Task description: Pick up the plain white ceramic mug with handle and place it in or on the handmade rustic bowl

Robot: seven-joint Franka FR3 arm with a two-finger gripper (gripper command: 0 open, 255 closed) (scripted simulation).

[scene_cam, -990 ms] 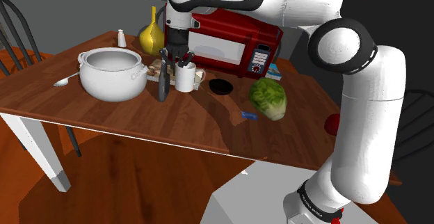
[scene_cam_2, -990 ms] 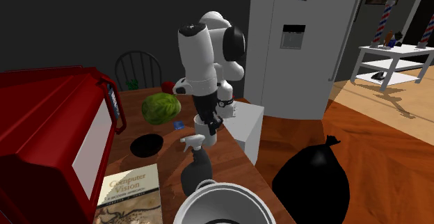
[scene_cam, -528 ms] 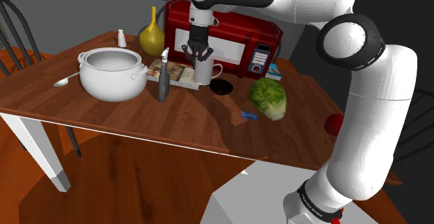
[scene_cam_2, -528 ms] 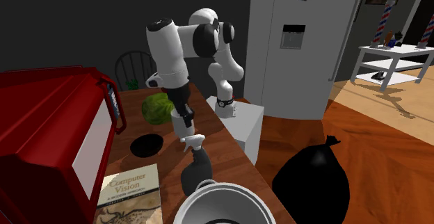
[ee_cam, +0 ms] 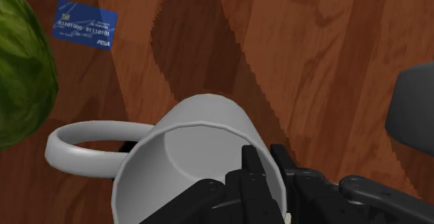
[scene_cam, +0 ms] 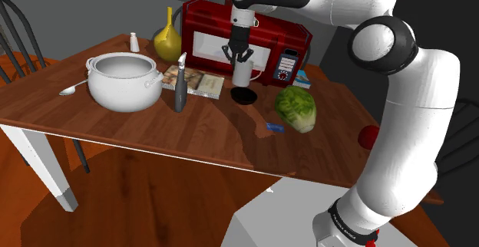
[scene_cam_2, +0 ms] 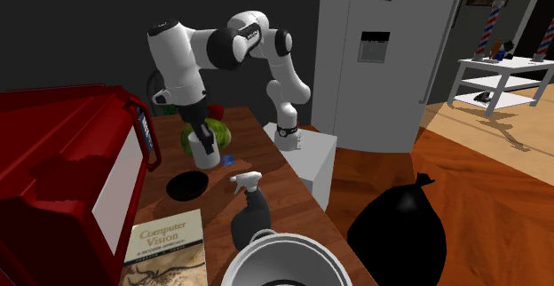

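Observation:
The white mug (scene_cam: 242,74) hangs in the air with my gripper (scene_cam: 241,54) shut on its rim. In the wrist view one finger (ee_cam: 253,168) is inside the mug (ee_cam: 198,149) and the other is outside its wall, with the handle (ee_cam: 82,150) sticking out sideways. The bowl is a shallow black dish (scene_cam: 245,96) on the wooden table, just under the mug in the shoulder view. Seen from the second exterior view, the mug (scene_cam_2: 206,154) and gripper (scene_cam_2: 199,136) sit a little behind the dish (scene_cam_2: 187,185). The dish's edge (ee_cam: 414,111) lies to one side of the mug.
A red microwave (scene_cam: 261,42) stands right behind the mug. A green cabbage (scene_cam: 296,107) and a blue card (scene_cam: 275,126) lie to the shoulder view's right of the dish. A book (scene_cam: 201,81), a spray bottle (scene_cam: 180,84) and a white pot (scene_cam: 124,80) are to its left.
The arm has lifted the mug from beside the spray bottle and carried it toward the shoulder view's right, to above the black dish. The grip has stayed shut.

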